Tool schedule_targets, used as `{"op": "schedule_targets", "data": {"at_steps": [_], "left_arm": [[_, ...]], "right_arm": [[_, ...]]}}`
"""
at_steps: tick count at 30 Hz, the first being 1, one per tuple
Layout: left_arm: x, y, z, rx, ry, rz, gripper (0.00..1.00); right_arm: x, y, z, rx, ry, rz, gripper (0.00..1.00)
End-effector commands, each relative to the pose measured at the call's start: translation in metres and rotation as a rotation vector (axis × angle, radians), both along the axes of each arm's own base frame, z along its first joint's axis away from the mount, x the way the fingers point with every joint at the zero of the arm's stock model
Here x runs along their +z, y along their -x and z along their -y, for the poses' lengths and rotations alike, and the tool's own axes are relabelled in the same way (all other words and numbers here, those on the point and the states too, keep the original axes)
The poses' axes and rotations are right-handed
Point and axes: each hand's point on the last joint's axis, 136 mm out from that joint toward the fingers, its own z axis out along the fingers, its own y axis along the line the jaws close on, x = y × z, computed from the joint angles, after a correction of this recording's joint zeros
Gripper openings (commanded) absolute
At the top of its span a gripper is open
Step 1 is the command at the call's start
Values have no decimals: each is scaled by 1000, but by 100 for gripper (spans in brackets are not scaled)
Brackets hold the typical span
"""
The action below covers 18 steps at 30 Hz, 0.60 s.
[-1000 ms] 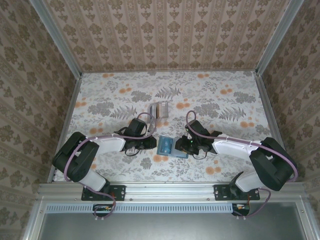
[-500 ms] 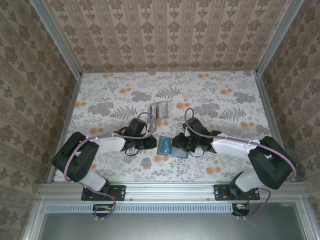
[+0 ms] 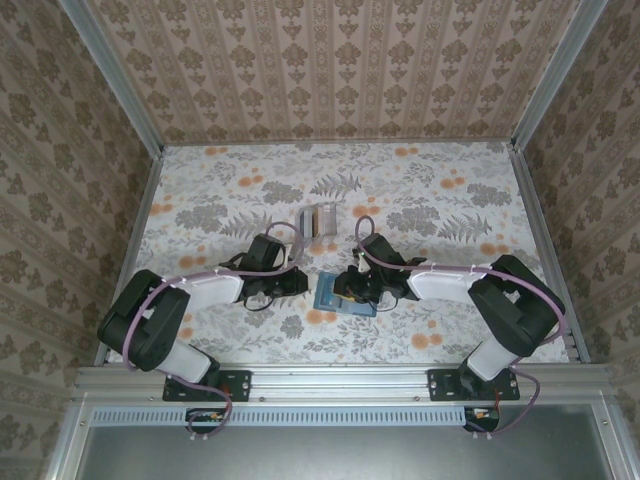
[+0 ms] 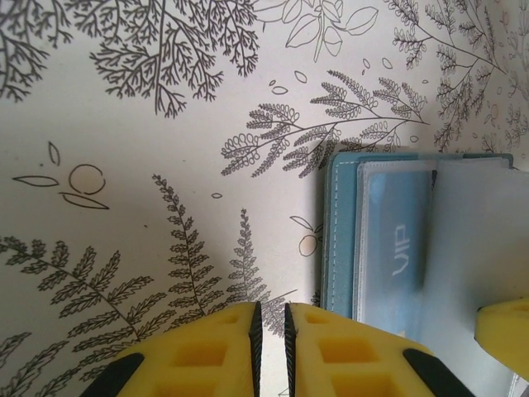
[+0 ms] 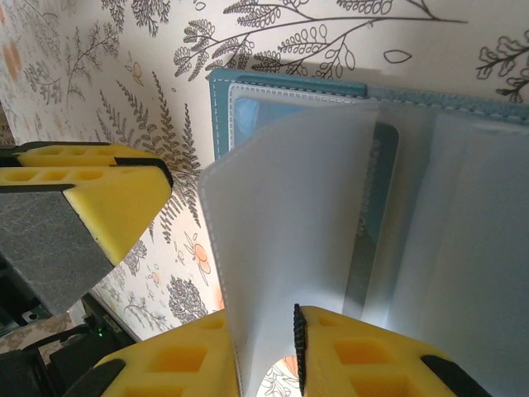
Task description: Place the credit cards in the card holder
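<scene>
The dark teal wallet (image 3: 328, 298) lies open on the table between my two grippers. A blue credit card (image 4: 397, 248) marked VIP sits under its clear sleeve, also seen as the blue credit card (image 5: 256, 116). My right gripper (image 3: 346, 287) hangs over the wallet, open, jaws partly apart. One translucent sleeve leaf (image 5: 289, 215) stands up between its fingers against the left finger, apart from the right pad. My left gripper (image 4: 270, 318) is just left of the wallet (image 4: 339, 240), shut but for a thin slit, holding nothing. The clear card holder (image 3: 320, 218) stands behind them.
The floral tablecloth (image 3: 420, 190) runs back to patterned walls on three sides. A metal rail (image 3: 340, 380) edges the near side. The left gripper's yellow finger (image 5: 91, 198) sits close to the wallet's left edge (image 5: 216, 107).
My right gripper has slid left over the wallet and its jaws have narrowed a little. The left arm has barely shifted.
</scene>
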Motion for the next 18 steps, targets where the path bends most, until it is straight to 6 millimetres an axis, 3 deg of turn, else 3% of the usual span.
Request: {"op": "schedule_targets", "data": {"at_steps": [1, 6, 9, 13, 18], "left_arm": [[0, 3, 1, -2, 16, -20, 18], [-3, 3, 2, 7, 19, -27, 18], [-3, 2, 2, 3, 14, -30, 18], [6, -5, -1, 35, 16, 3, 20], [29, -16, -17, 104, 21, 69, 26]], "right_arm": [[9, -6, -10, 15, -26, 22, 32], [8, -7, -11, 20, -31, 21, 39], [10, -8, -14, 24, -45, 25, 52], [26, -11, -16, 38, -69, 78, 67], [51, -25, -6, 32, -8, 202, 73]]}}
